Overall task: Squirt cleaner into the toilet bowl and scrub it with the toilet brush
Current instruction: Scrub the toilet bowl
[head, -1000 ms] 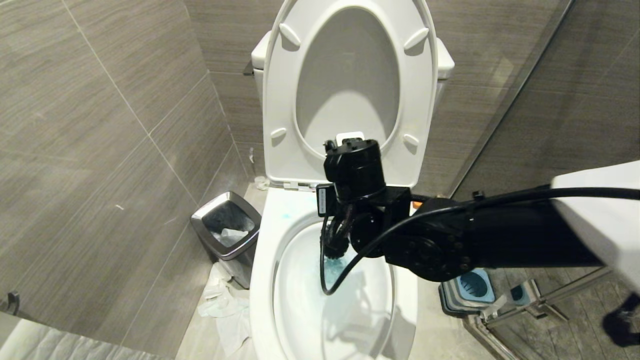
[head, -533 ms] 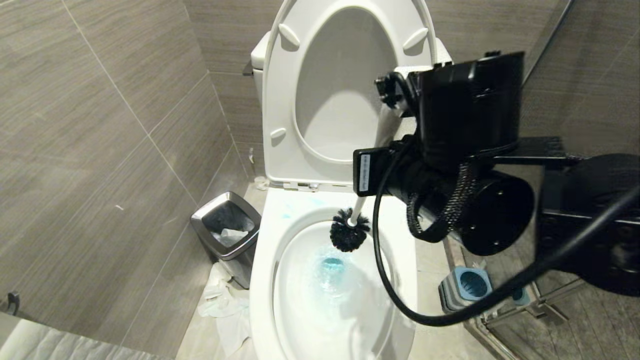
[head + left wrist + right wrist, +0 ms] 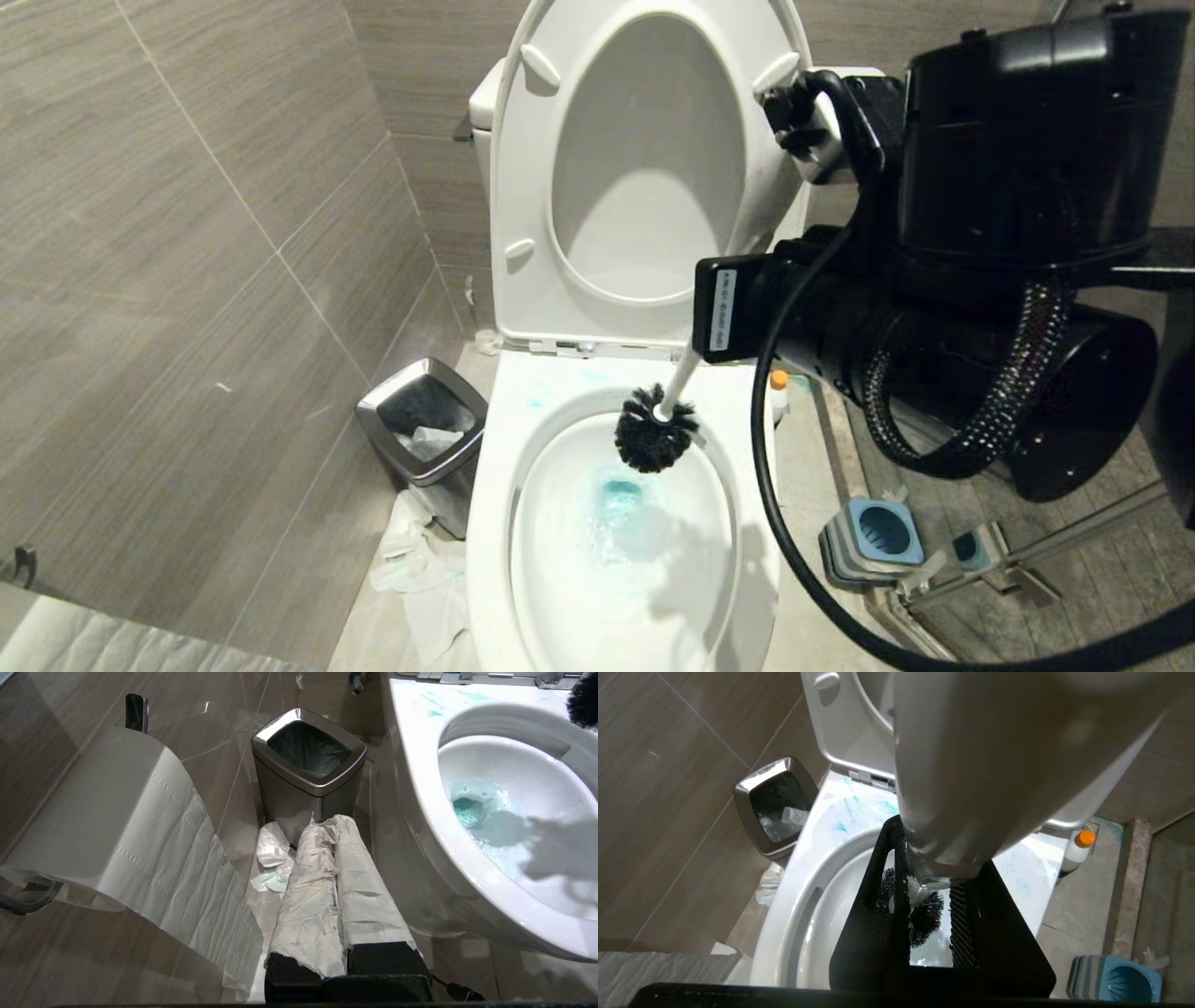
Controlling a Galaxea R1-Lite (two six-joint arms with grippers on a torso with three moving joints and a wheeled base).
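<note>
While the long slim white-handled toilet brush (image 3: 674, 387) hangs with its dark bristle head at the back rim of the large white glossy ceramic toilet bowl (image 3: 495, 523), clear of the water, the right gripper (image 3: 931, 891) pinches the handle, its black fingers pressed against the shaft. Below the gripper, bright blue-turquoise cleaner (image 3: 618, 499) tints the water and streaks the rim. Beside the bowl stand a small white bottle with an orange cap (image 3: 1078, 847) and the square blue-and-grey holder (image 3: 873, 537). The left gripper (image 3: 338, 877), paper-wrapped fingers pressed together, is parked low near a steel-rimmed black bin (image 3: 308, 765). Risk: a wet head carried over the rim would likely drip on the floor; a slim handle may swivel in the pinch
</note>
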